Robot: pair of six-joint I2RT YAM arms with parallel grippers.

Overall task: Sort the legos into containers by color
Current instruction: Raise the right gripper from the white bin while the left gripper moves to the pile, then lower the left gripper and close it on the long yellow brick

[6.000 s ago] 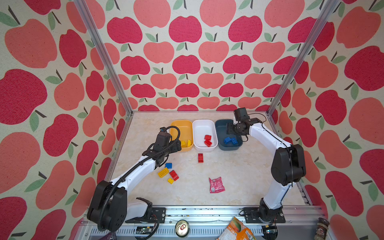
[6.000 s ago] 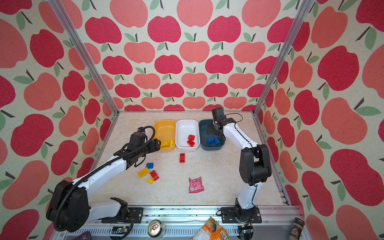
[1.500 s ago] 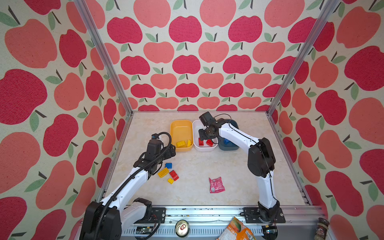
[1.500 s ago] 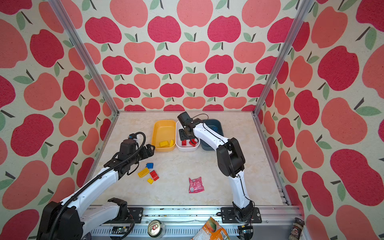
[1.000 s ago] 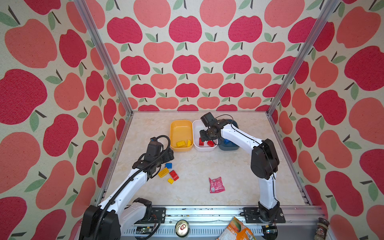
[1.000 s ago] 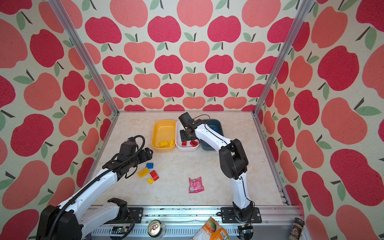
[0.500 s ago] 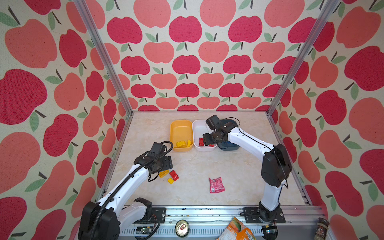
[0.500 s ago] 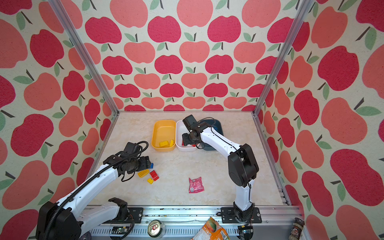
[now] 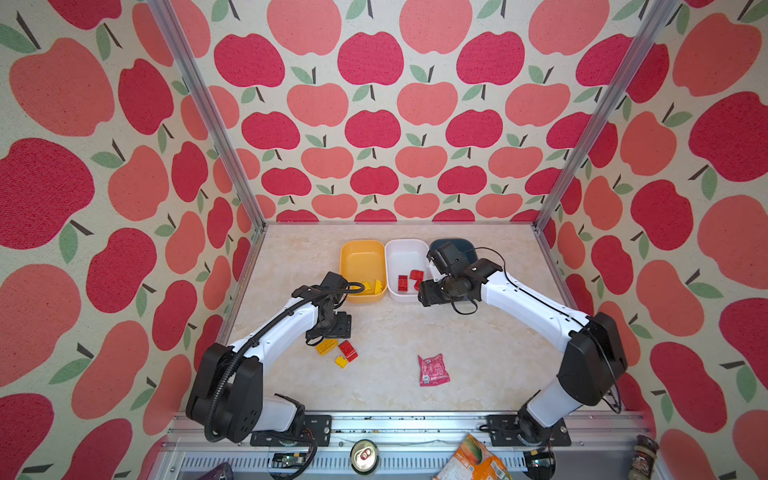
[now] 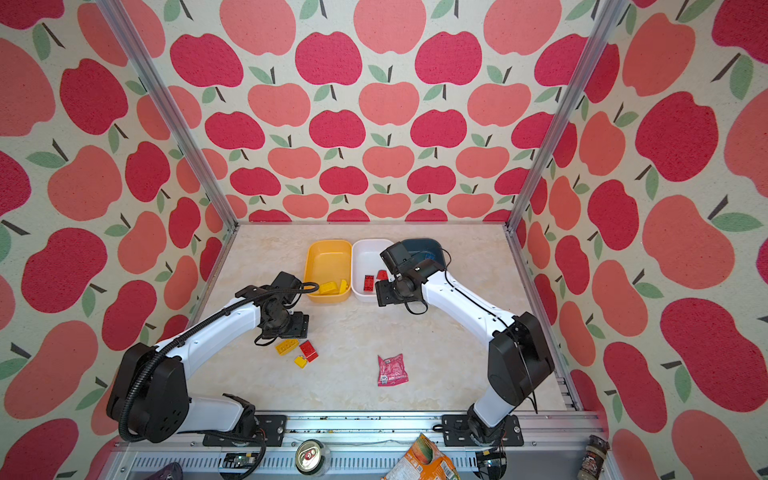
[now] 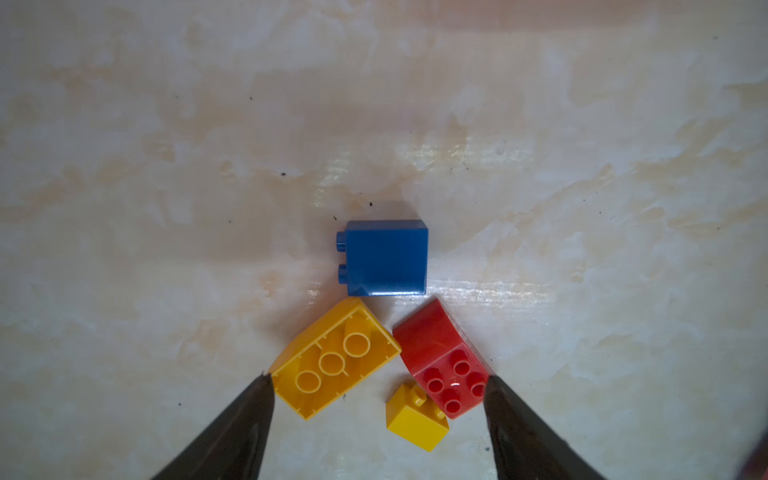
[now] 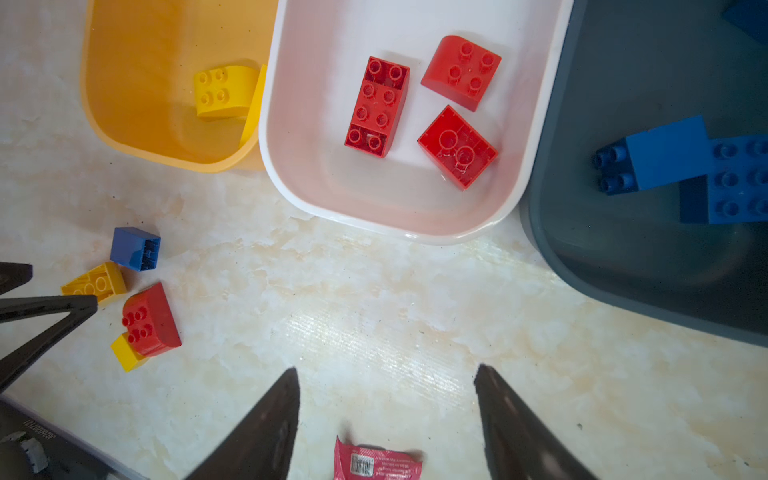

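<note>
Loose legos lie on the table: a blue brick [image 11: 384, 257], an upturned yellow brick [image 11: 334, 357], a red brick [image 11: 442, 361] and a small yellow brick [image 11: 415, 419]. My left gripper [image 11: 378, 378] hangs open just above them, touching none. In both top views it covers the blue brick. The yellow bin [image 12: 137, 124] holds yellow bricks. Three red bricks lie in the white bin [image 12: 374, 224], and blue ones in the dark bin [image 12: 623, 270]. My right gripper [image 12: 386, 374] stands open and empty over the table in front of the white bin.
A crinkled pink snack packet [image 9: 433, 370] lies on the table towards the front, right of the loose bricks. The three bins [image 9: 405, 253] stand side by side near the back wall. Patterned walls enclose the table on three sides.
The left gripper has moved forward over the loose bricks. The right gripper has drawn back from the white bin and opened wider; the red brick once lying before that bin is gone from the table.
</note>
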